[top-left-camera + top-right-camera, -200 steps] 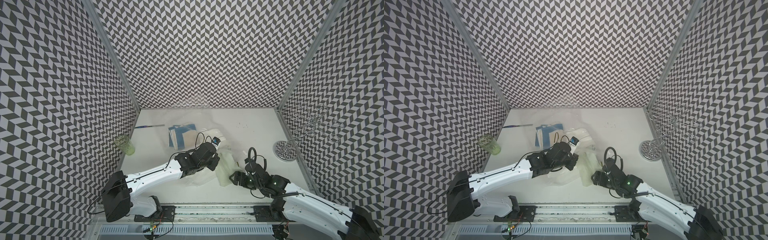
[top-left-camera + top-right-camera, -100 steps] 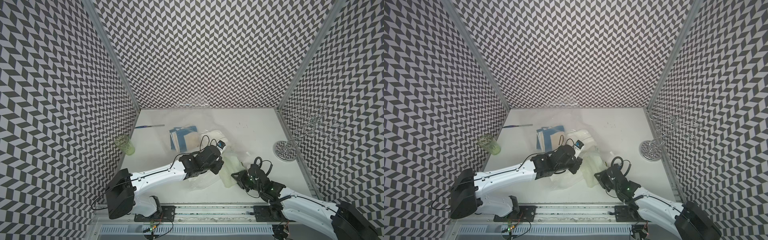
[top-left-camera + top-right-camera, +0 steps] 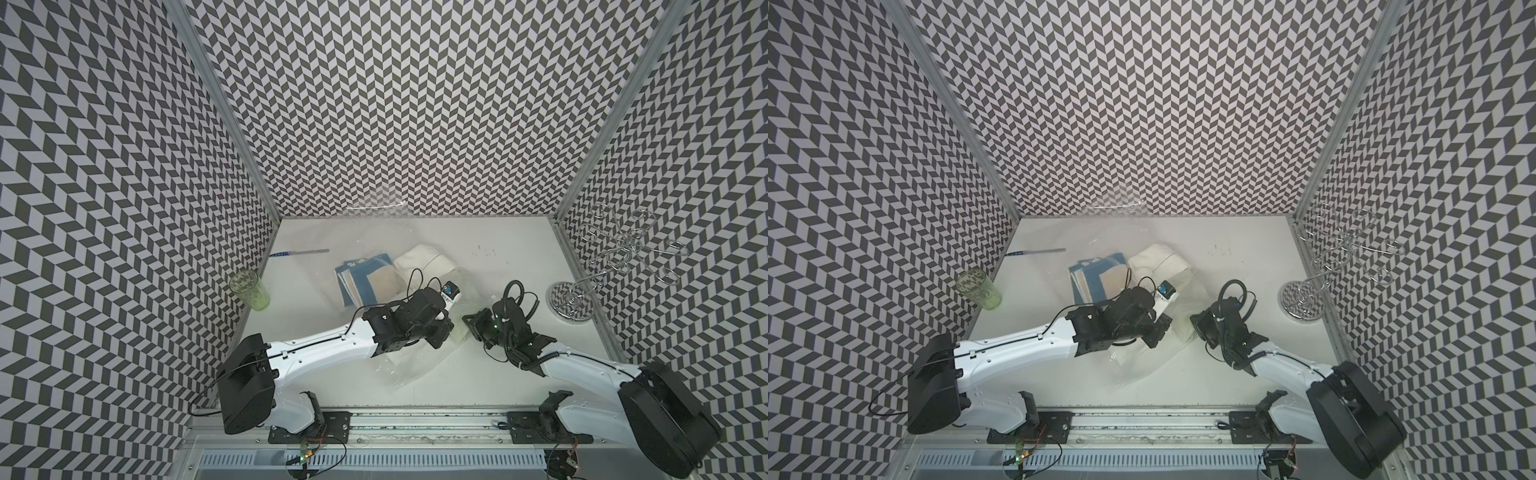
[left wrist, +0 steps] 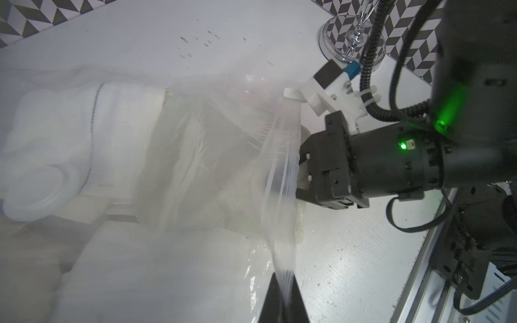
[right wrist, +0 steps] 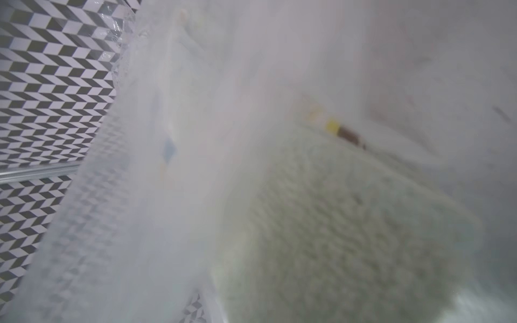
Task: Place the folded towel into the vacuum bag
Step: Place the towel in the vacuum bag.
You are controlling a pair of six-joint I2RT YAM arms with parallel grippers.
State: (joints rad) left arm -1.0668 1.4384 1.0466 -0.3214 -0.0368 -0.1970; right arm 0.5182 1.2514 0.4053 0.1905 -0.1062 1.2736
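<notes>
Room for moving lies mostly beyond the right gripper [image 3: 470,329]. Bare white tabletop [image 3: 511,257] runs from it to the back wall. On its outer side the chrome wire stand [image 3: 571,309] sits near, against the side wall. Behind both arms the table ends at the front rail [image 3: 415,415]. Well off the left arm's outer side a green glass tumbler [image 3: 249,289] stands by the other wall.

The left gripper [image 4: 282,285] has its jaws closed on the vacuum bag [image 3: 411,368], pinching the ridged zip strip [image 4: 279,195]. That strip rises taut from its fingertips and passes just in front of the right gripper's face.

The right gripper points into the bag's mouth, its fingertips hidden behind the strip and film. I cannot tell how wide its jaws stand or whether they grip.

The folded towel [image 5: 349,223], pale and looped, sits directly ahead of it, between the two grippers. Most of it shows through the film. Farther ahead of the left gripper, the valve cap [image 4: 36,190] rests over a white stitched cloth [image 4: 70,125].
</notes>
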